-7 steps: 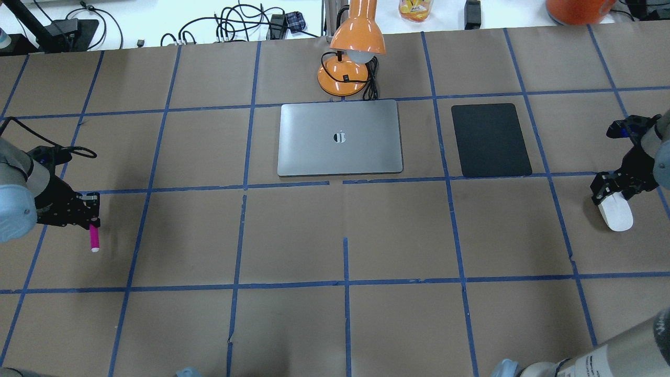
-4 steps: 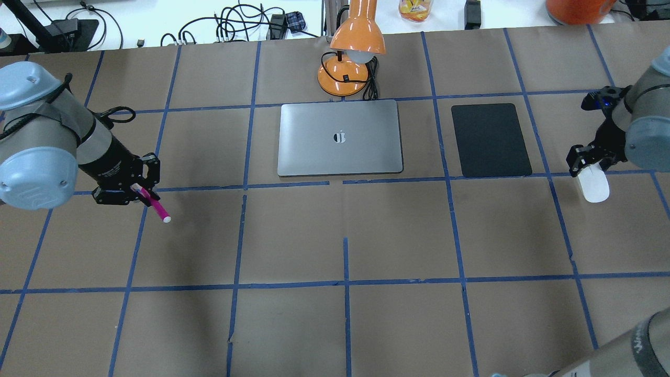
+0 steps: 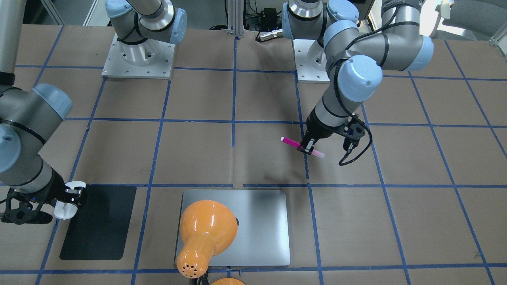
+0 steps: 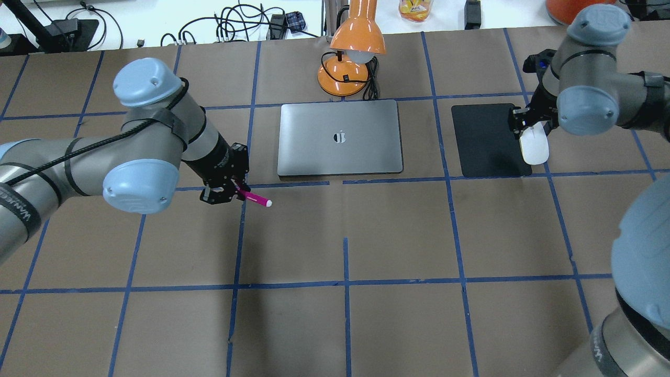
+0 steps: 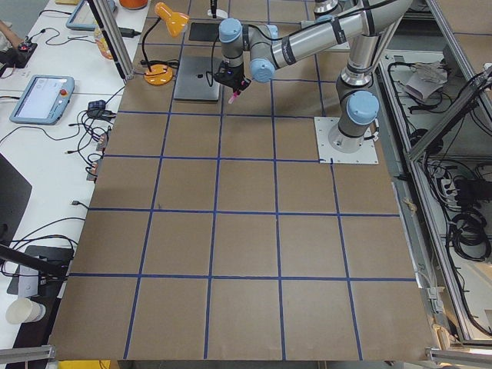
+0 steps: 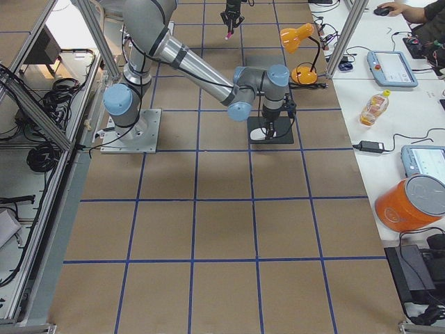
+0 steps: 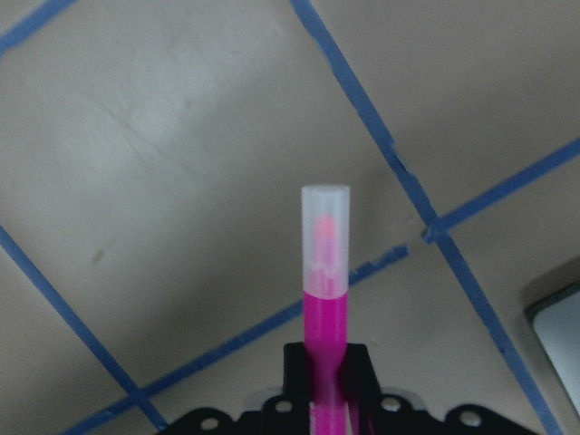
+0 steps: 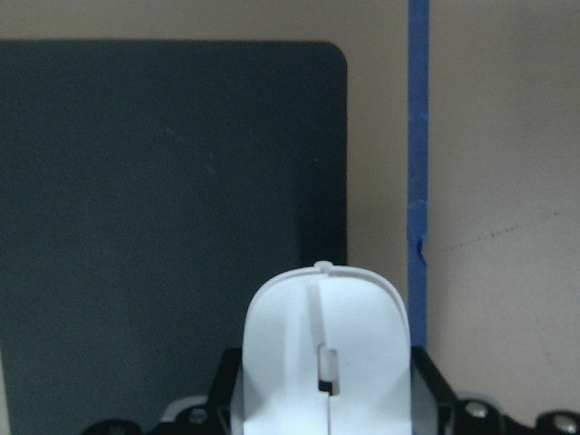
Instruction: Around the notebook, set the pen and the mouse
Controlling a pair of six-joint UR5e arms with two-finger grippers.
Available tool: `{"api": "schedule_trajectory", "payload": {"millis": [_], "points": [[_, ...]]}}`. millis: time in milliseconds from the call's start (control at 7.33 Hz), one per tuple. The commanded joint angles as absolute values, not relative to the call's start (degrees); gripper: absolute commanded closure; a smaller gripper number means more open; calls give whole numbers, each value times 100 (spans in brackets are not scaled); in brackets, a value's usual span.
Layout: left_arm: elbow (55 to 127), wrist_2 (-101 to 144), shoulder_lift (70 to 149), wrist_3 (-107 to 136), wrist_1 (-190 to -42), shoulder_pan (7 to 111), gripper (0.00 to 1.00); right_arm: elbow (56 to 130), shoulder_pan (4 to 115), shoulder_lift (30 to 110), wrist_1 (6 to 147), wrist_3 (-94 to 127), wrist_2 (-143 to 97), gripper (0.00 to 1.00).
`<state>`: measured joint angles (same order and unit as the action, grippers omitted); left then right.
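Note:
My left gripper is shut on the magenta pen, which pokes out toward the centre just off the near left corner of the silver notebook. In the left wrist view the pen shows its pale cap end over brown paper, with a notebook corner at the right edge. My right gripper is shut on the white mouse, which sits over the right edge of the black mat. In the right wrist view the mouse is partly over the mat. Whether it touches I cannot tell.
An orange desk lamp with a black cord stands just behind the notebook; from the front its shade hides part of the lid. Blue tape lines grid the brown paper table. Cables and bottles lie beyond the far edge.
The left arm has swung right with the pen, from the table's left side to the notebook's near left corner. The right arm has carried the mouse left and farther back, onto the mat's right edge.

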<state>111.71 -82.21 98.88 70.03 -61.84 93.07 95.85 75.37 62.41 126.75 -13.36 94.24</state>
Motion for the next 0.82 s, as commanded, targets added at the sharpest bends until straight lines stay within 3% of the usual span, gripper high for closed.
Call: {"api": "schedule_trajectory", "payload": {"millis": [0, 409, 682], "points": [[11179, -8112, 10220, 9252, -5634, 10296, 100, 8993, 7725, 5758, 12656, -548, 9064, 35], [10944, -8191, 10905, 10921, -5073, 11335, 100, 8974, 7970, 5625, 12665, -343, 8992, 35], [10986, -8218, 11187, 10968, -5028, 11399, 100, 8974, 8033, 5520, 12674, -430, 9035, 35]]}}
